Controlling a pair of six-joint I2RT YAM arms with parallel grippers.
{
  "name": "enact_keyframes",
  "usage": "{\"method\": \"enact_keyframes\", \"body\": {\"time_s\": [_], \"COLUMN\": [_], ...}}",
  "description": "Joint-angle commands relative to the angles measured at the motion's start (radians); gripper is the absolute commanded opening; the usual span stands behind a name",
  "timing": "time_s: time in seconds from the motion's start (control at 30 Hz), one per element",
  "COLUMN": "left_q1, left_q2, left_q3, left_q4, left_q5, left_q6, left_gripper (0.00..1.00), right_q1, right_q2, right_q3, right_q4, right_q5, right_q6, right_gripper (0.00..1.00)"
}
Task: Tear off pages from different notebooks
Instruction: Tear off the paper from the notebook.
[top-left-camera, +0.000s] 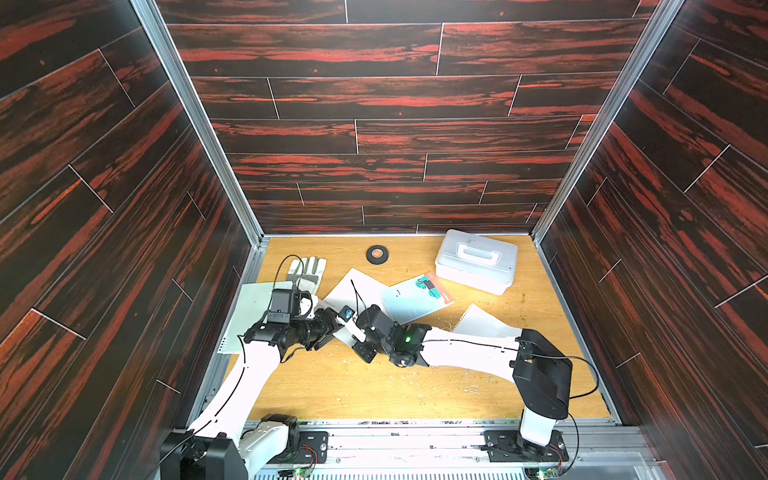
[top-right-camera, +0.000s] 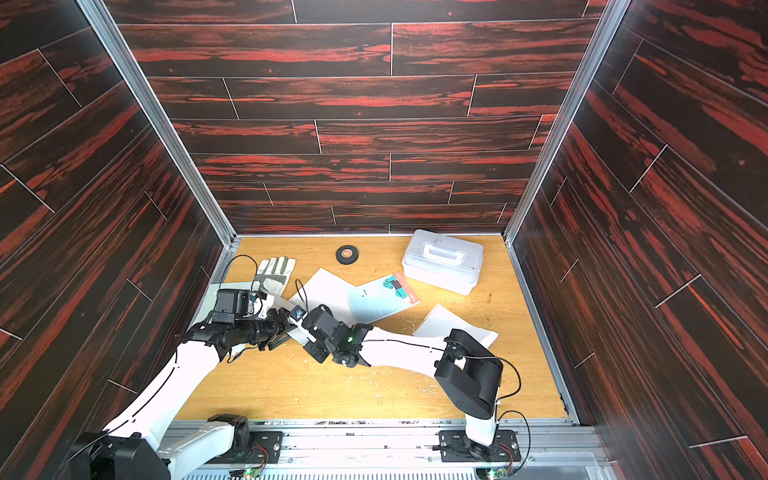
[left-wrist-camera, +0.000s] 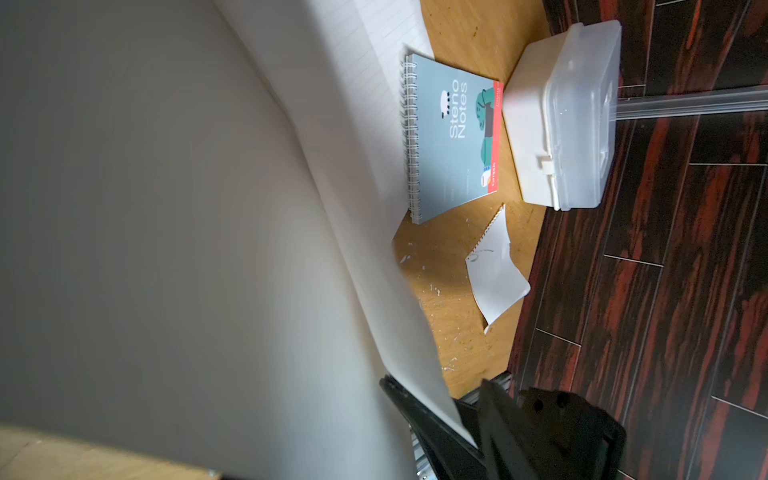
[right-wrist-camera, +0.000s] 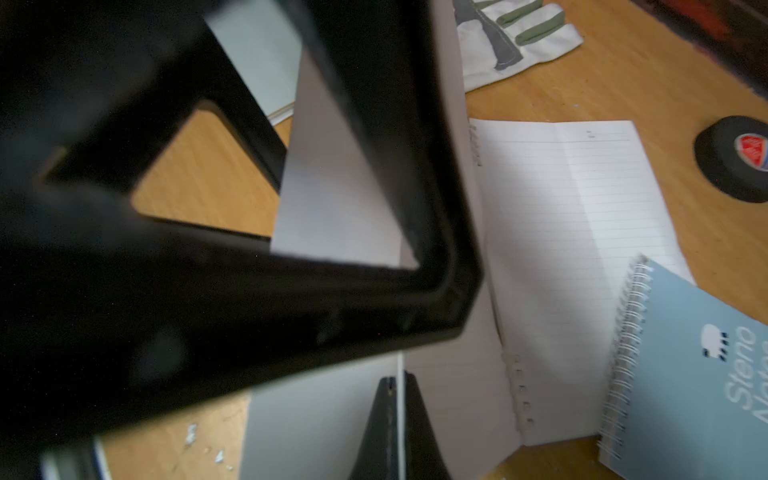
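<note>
Page (left-wrist-camera: 249, 249) pinched edge-on in closed right gripper (right-wrist-camera: 400, 382); left gripper (left-wrist-camera: 436, 384) stands parted around it

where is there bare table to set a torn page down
Widest bare patch: the table between the front rail and the left gripper and right gripper, with only paper crumbs. A smaller patch lies at the back, between tape roll and plastic box. Crowded: left-centre, where glove, notebooks and loose pages overlap.
</note>
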Motion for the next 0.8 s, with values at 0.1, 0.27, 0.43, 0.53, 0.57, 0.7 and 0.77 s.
{"method": "enact_keyframes", "body": {"time_s": [0.1,0.27,0.43,0.53,0.57,0.7,0.77], "left_q1": [0.008,0.008,0.012,0.021,0.023,0.033,0.033], "left_q2": [-0.044,-0.043,-0.017,-0.039,-0.045,-0.061,-0.063], "left_q3": [-0.083,-0.133,-0.121,-0.079,-0.059,0.001,0.0], "left_q4": [0.119,0.224,0.195,0.076,0.029,-0.076,-0.076], "left_q5": [0.032,0.028,-0.009,-0.077,-0.103,-0.162,-0.139], "left_q6": [-0.072,-0.121,-0.095,-0.03,0.004,0.07,0.071], "left_gripper": [0.56,0.33,0.0,0.0,0.0,0.03,0.37], "right_q1": [-0.094,-0.118,-0.124,-0.127,-0.128,-0.133,-0.133], "right_q2": [0.036,0.028,0.022,0.025,0.027,0.041,0.04], "right_q3": [0.073,0.064,0.06,0.06,0.058,0.048,0.04], "right_q4": [-0.018,0.012,-0.014,-0.06,-0.077,-0.105,-0.094], "right_q5": [-0.297,-0.39,-0.339,-0.211,-0.167,-0.099,-0.115], "right_q6": [0.133,0.164,0.158,0.142,0.139,0.119,0.12], "right_gripper": [0.0,0.0,0.0,0.0,0.0,0.0,0.0]}}
